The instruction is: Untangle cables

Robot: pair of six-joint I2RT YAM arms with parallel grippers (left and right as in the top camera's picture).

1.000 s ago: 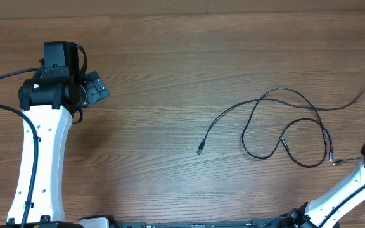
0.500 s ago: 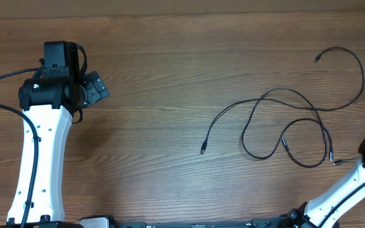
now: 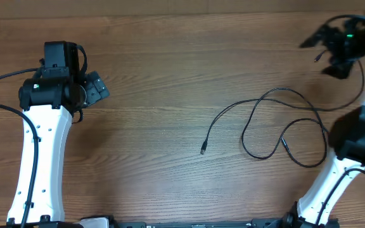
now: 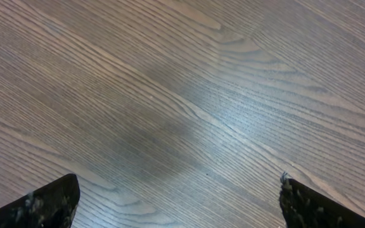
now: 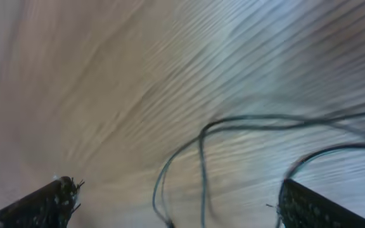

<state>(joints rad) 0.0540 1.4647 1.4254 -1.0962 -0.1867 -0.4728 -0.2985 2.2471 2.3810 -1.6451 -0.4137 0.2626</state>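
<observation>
Left tool (image 4: 178, 201) wide open, empty, far left; right tool (image 5: 177, 201) wide open, empty, above cables (image 3: 259, 100) on surface (image 3: 170, 57)

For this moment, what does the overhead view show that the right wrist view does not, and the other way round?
Only overhead: the left arm and left claw, far from the cables; the whole loose loop layout; and a free plug tip near the table's middle.
Only right wrist: a blurred close-up of the right claw, its fingertips spread wide at the bottom corners, with cable strands between them.
Both: thin black cables on the wooden table, and the right claw itself.
</observation>
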